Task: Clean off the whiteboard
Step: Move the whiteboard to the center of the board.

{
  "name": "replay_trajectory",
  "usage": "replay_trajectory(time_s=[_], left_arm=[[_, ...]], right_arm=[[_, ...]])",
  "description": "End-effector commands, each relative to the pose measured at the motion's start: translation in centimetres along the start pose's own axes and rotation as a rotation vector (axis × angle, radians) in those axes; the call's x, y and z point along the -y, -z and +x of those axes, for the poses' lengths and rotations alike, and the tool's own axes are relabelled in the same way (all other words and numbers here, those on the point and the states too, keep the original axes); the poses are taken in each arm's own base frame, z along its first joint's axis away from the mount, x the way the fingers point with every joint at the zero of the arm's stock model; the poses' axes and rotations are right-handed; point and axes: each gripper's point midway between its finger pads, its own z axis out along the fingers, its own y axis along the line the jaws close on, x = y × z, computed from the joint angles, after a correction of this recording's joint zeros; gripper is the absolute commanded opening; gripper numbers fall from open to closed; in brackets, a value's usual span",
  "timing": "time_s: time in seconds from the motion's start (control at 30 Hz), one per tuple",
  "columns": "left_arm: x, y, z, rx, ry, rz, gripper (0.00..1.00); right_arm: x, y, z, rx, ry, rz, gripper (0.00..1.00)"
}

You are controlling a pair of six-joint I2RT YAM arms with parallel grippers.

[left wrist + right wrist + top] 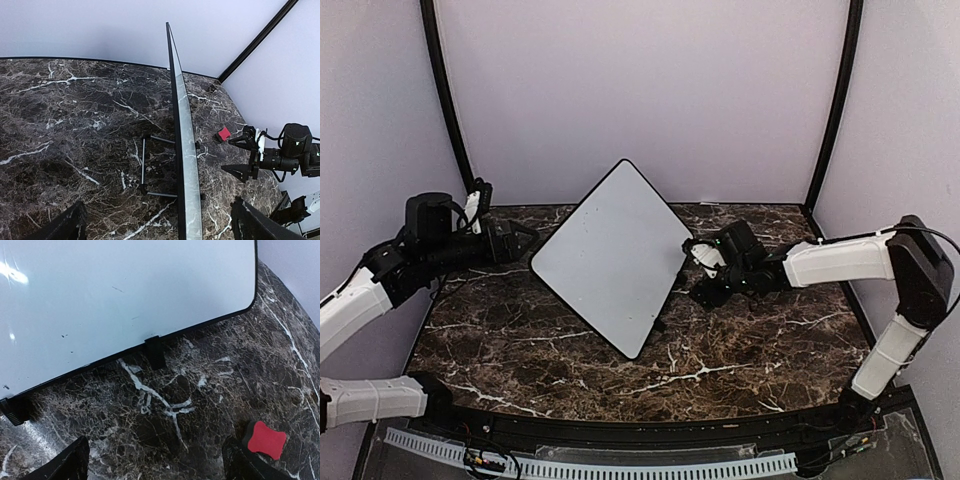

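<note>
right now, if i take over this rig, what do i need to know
Left gripper: open, empty, left of the whiteboard.
Right gripper: open, empty, at the board's right edge.
The whiteboard stands upright on its feet in the middle of the table. The red eraser lies on the table by the right gripper.
Done: the board face looks nearly clean.
Left: a few small dark specks low on the face. Probably pick up the eraser to wipe them.

The whiteboard [610,255] stands upright on the worktop [750,355], a wall between my left pincer [525,241] and my right pincer [155,467]. In front of its face the worktop lies open, save the board's black feet [155,352] and a red eraser [266,439].
</note>
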Motion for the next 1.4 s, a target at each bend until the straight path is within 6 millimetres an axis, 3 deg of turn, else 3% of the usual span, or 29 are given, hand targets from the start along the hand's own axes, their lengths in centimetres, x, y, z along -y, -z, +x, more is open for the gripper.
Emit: replay_trajectory(time_s=[0.0,0.3,0.4,0.63,0.73,0.9,1.1,1.37], left_arm=[[-0.8,0.5,1.1,-0.017,0.011,-0.034,0.99],[-0.8,0.8,1.0,0.007,0.026,-0.030,0.99],[-0.9,0.8,1.2,0.008,0.031,-0.032,0.99],[-1.2,1.0,1.3,0.012,0.035,-0.039,0.99],[-1.0,1.1,1.3,0.013,0.040,-0.033,0.99],[-1.0,1.0,1.4,0.015,0.046,-0.030,0.99],[-1.3,1.3,1.3,0.032,0.052,-0.045,0.99],[-3.4,3.5,-0.7,0.161,0.089,-0.181,0.99]], right_arm=[[-0.1,-2.5,-3.1,0.126,0.081,-0.044,0.85],[-0.8,-7.1,-3.3,0.154,0.105,-0.122,0.76],[-0.9,-8.1,-3.4,0.163,0.091,-0.151,0.63],[-0.8,-9.4,-4.1,0.169,0.098,-0.159,0.47],[-0.8,-9.4,-4.4,0.186,0.096,-0.157,0.39],[-1.1,-10.0,-3.9,0.175,0.080,-0.168,0.17],[-0.8,-8.5,-4.0,0.229,-0.019,-0.155,0.00],[0.7,-6.7,-3.4,0.252,-0.188,0.017,0.00]])
